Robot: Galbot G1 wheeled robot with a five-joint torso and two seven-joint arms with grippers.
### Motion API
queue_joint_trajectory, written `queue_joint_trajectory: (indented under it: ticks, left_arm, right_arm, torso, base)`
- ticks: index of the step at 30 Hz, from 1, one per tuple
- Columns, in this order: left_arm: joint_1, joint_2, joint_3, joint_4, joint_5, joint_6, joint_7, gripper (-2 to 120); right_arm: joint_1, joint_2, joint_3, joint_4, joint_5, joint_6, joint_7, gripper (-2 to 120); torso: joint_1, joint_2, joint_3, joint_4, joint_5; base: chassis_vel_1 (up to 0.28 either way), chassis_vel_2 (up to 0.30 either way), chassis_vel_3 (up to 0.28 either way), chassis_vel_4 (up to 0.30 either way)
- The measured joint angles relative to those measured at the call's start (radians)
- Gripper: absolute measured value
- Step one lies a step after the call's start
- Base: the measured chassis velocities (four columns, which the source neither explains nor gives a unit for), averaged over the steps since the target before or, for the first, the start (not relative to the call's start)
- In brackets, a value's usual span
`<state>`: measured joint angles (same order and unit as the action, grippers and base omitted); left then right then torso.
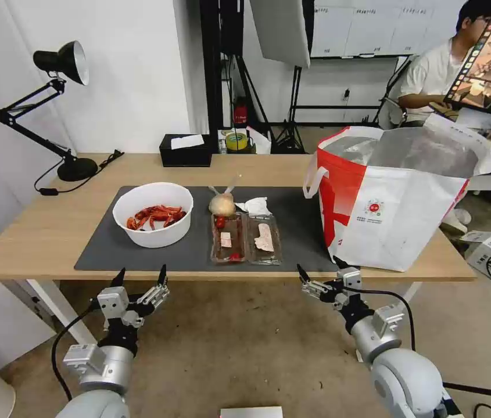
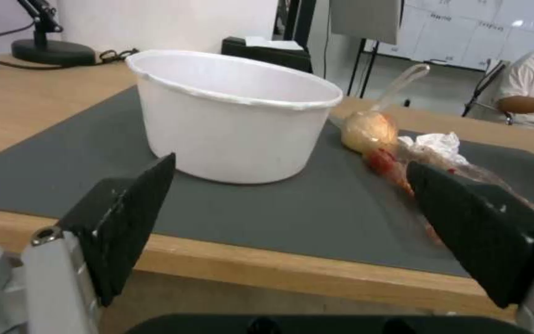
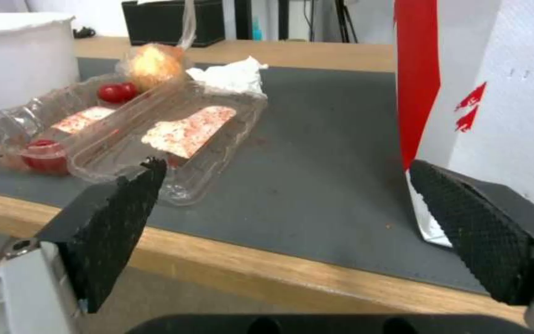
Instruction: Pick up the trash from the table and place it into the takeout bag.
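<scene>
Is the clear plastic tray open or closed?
Open. The clear plastic tray lies flat, both halves spread side by side on the grey mat, scraps showing inside.

Light: you get bright, even room light, soft shadows | Glare: sheen on bag lining | Blur: wrist-view fingers soft | Distortion: head-view edges bow.

Trash beside takeout bag
</scene>
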<state>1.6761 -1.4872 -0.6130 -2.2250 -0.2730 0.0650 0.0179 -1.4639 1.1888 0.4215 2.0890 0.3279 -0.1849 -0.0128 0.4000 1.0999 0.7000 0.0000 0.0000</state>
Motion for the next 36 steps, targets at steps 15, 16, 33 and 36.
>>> queue_joint_trajectory:
  ticks: [15, 16, 33, 36]
  left_arm:
    - [-0.002, 0.014, 0.003, 0.006, -0.009, -0.006, 0.007, 100]
    - [-0.003, 0.016, 0.005, 0.009, -0.009, -0.007, 0.007, 100]
    - [-0.013, 0.061, 0.014, 0.02, -0.015, -0.007, 0.006, 100]
    - [-0.01, 0.062, 0.013, 0.019, -0.015, -0.007, 0.006, 100]
  right_arm:
    - [-0.024, 0.014, -0.037, 0.062, 0.322, -0.023, 0.036, 100]
    - [-0.024, 0.018, -0.04, 0.087, 0.462, -0.041, 0.056, 100]
    - [0.064, 0.103, -0.057, 0.202, 1.458, 0.002, 0.438, 100]
    - [0.062, 0.109, -0.073, 0.202, 1.462, 0.013, 0.442, 100]
  torso:
    - [0.0, 0.0, 0.0, 0.0, 0.0]
    - [0.0, 0.0, 0.0, 0.0, -0.0001]
    - [0.0, 0.0, 0.0, 0.0, 0.0]
    - [0.0, 0.0, 0.0, 0.0, 0.0]
  base:
    - [0.0, 0.0, 0.0, 0.0]
    - [0.0, 0.0, 0.0, 0.0]
    - [0.0, 0.0, 0.0, 0.0]
    - [0.0, 0.0, 0.0, 0.0]
